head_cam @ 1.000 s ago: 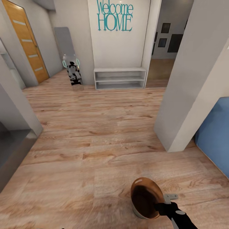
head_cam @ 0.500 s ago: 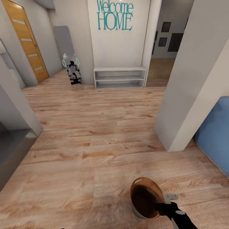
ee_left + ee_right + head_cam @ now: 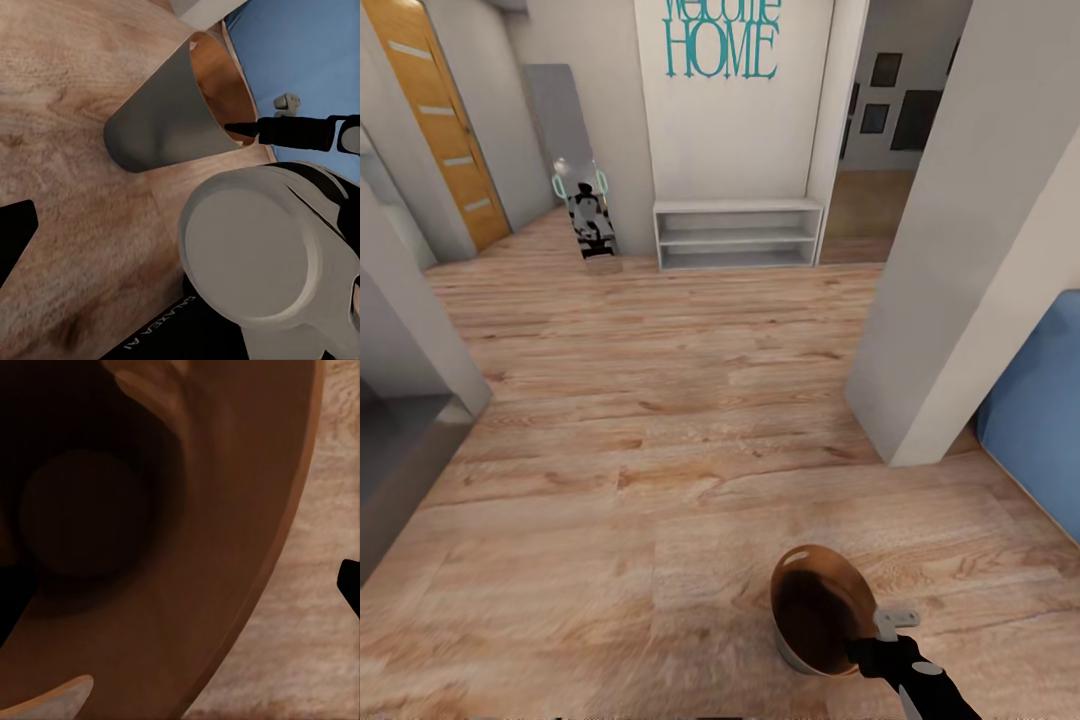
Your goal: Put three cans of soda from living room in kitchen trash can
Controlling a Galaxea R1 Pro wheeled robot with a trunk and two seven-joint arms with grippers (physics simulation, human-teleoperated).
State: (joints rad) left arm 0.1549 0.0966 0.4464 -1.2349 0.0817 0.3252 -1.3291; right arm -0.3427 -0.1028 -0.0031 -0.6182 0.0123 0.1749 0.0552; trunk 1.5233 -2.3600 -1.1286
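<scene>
Bin (image 3: 820, 608) hangs from my right gripper (image 3: 872, 638) at the near right of the head view, carried above the wood floor (image 3: 660, 400). My right fingers pinch its rim on the side nearest me: one dark finger (image 3: 241, 130) reaches inside the opening and the other finger (image 3: 898, 616) sits outside the wall. The bin tilts, mouth up and toward me. Outside pale grey, inside glossy orange-brown, dark toward the bottom. From the right wrist view I see the round base (image 3: 82, 514) deep inside; no cans visible in there.

Left of my right gripper, far side of the floor: an orange door (image 3: 435, 130) in the left wall, then a grey panel (image 3: 560, 130) leaning at the corner, with a small black-and-white figure (image 3: 590, 220) on the floor at its foot. I cannot tell what that figure is.

Straight ahead of the gripper, well apart: a low white shelf unit (image 3: 738, 233) against a white wall carrying teal lettering (image 3: 720, 45), lower line reads "HOME".

Right of the gripper: a white pillar (image 3: 960, 250) stands on the floor beyond it, and a blue sofa (image 3: 1040, 420) sits just past the pillar at the right edge.

Left gripper: one dark finger (image 3: 15, 232) shows at the edge of the left wrist view. Whether it is spread or pressed together, I cannot tell.
</scene>
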